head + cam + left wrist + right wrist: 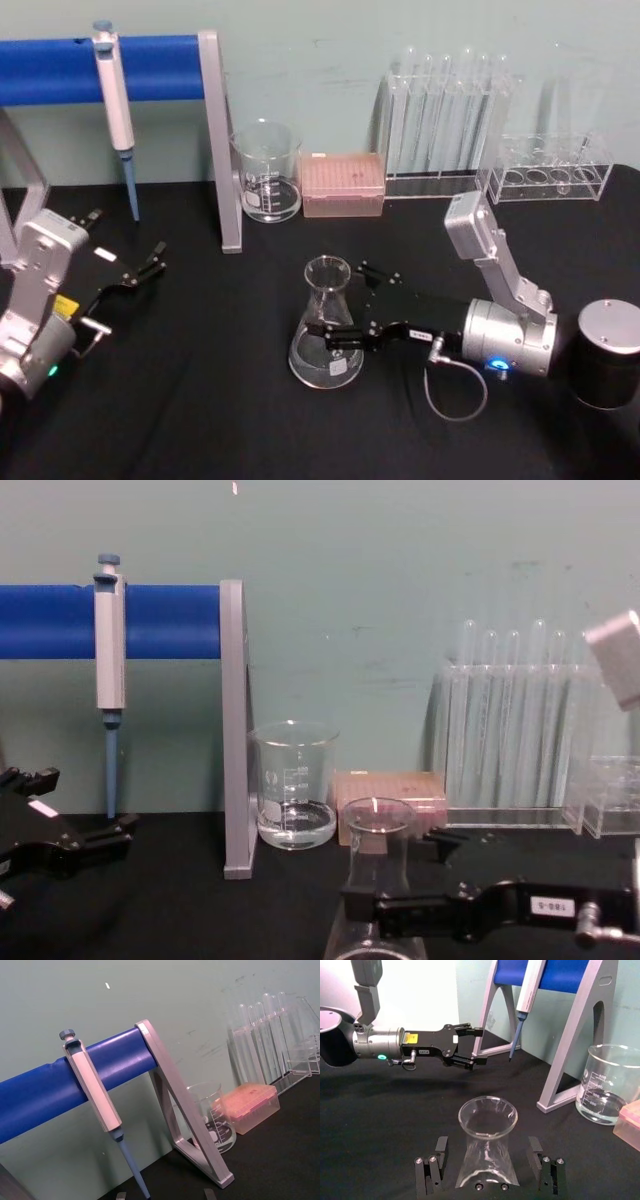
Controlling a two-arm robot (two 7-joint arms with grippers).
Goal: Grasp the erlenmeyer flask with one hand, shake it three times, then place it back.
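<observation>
Head view: the erlenmeyer flask (326, 325) stands upright on the black bench (200, 420), just below centre. The right claw (345, 310) reaches in from 3 o'clock at neck height, its fingers either side of the narrow neck. In the right wrist view the fingers (440, 1152) stand clear of the glass with a gap on each side: claw spread wide, holding nothing. The left claw (150, 262) sits idle at 9 o'clock, well apart from the flask, fingers parted, empty.

Step in hand, by judgement: the approach is complete and the grasp is not yet made. The next move calls for closing evenly on the neck below the flared lip, firmly enough that smooth glass does not slip during shaking, then a straight lift before the first shake. The flask appears empty; I cannot confirm this.

Count:
- one flask
- one beaker (267, 170) with a little clear liquid, at 12 o'clock
- one pink tip box (343, 184) beside it
- one pipette (115, 110) hanging on the blue stand (160, 68)
- two clear racks, one (445, 125) holding test tubes (number uncertain), one (555, 170) lower
- one black cylinder (607, 352) at 3 o'clock
</observation>
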